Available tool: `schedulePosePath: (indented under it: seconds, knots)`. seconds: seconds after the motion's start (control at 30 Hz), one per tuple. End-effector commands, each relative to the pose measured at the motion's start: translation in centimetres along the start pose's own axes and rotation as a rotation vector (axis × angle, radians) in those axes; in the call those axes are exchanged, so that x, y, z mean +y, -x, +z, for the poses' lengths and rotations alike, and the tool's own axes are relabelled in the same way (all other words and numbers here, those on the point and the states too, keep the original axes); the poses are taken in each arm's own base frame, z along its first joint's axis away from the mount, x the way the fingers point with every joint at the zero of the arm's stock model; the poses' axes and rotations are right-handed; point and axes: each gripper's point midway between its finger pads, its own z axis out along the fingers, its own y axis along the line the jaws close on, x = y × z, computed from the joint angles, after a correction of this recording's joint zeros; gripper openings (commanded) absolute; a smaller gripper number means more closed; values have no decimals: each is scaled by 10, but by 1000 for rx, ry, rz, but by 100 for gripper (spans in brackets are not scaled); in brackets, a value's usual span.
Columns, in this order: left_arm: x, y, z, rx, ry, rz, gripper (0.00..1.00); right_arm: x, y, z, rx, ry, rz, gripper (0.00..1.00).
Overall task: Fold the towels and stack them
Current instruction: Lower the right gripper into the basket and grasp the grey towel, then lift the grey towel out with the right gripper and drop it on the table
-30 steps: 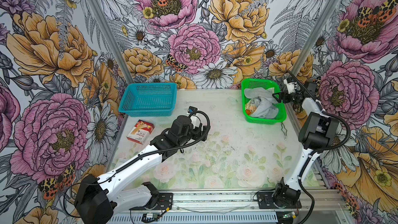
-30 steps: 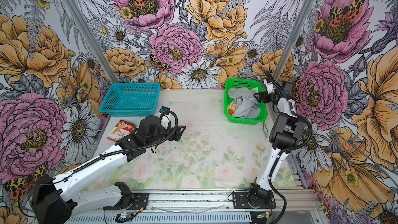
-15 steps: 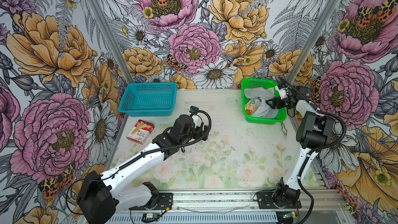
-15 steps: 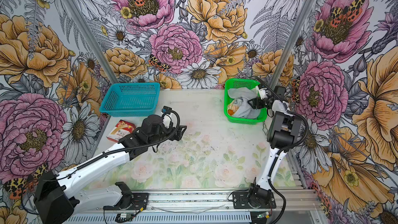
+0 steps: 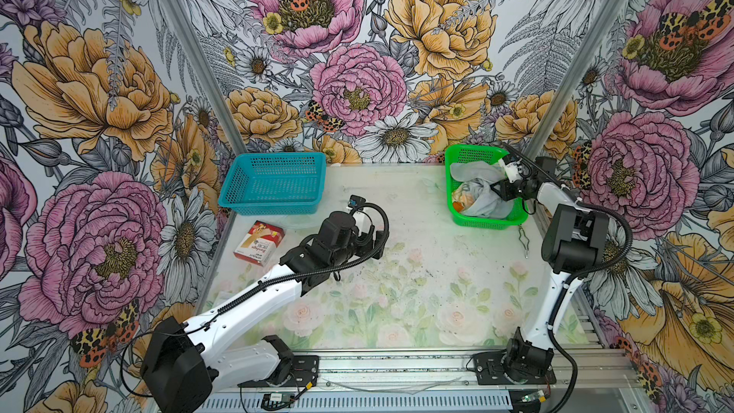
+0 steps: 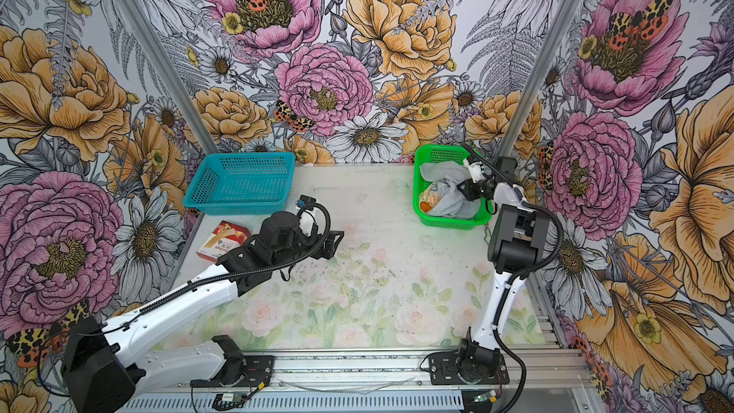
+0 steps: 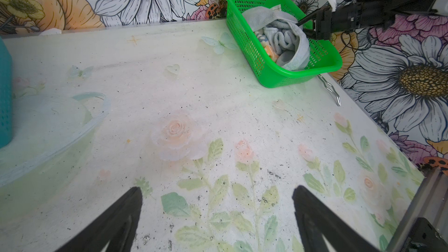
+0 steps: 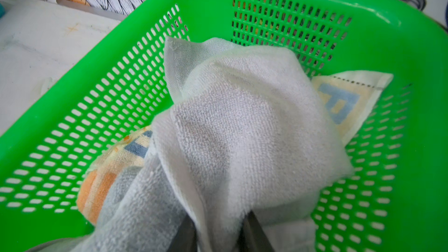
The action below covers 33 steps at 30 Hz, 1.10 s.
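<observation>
The towels lie bunched in a green basket (image 5: 482, 225) (image 6: 449, 225) at the back right of the table. A light grey towel (image 5: 482, 203) (image 8: 242, 117) lies on top. Under it shows a cream towel (image 8: 344, 103) with blue and orange lettering, and an orange patch (image 5: 458, 206) peeks out at the basket's left side. My right gripper (image 5: 494, 188) (image 6: 462, 186) (image 8: 218, 221) reaches into the basket and is shut on a raised fold of the grey towel. My left gripper (image 5: 373, 234) (image 7: 215, 190) hangs open over the bare table middle, holding nothing.
An empty teal basket (image 5: 274, 184) stands at the back left, with a red-and-white box (image 5: 260, 242) in front of it. A pale curved shape near the teal basket is part of the tabletop's print. A thin metal piece (image 5: 523, 238) lies in front of the green basket by the right wall.
My right gripper has dropped from above the basket's right rim down into it and closed on the grey towel. My left arm has barely shifted.
</observation>
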Motion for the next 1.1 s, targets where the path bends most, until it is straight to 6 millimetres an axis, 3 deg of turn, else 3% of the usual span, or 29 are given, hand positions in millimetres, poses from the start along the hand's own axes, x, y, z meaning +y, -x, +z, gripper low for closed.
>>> schedulePosePath:
  seconds: [0.0,0.07,0.3,0.5,0.6,0.7,0.87,0.97,1.03,1.07]
  knots:
    - [-7,12,-11,-38,-26,-8,98,5,37,-21,-52,-49,-60,8]
    - [-7,11,-13,-43,-28,-6,98,11,50,-29,-64,-70,-85,0]
    - [-2,11,-26,-83,-31,4,98,27,113,-66,-142,-191,-172,0]
    - [6,14,-39,-122,-29,15,98,68,209,-113,-299,-316,-282,0]
    - [15,18,-46,-146,2,25,98,114,262,-139,-422,-275,-324,0]
    - [32,27,-56,-170,96,31,98,180,311,-166,-562,-181,-369,0]
    - [46,47,-76,-256,144,19,98,285,381,-236,-830,-64,-449,0]
    - [52,51,-84,-283,160,15,98,329,404,-287,-982,31,-439,0]
    - [55,51,-89,-296,164,10,98,343,404,-305,-1007,100,-393,0]
    - [56,50,-92,-301,164,5,98,348,399,-305,-983,146,-364,0]
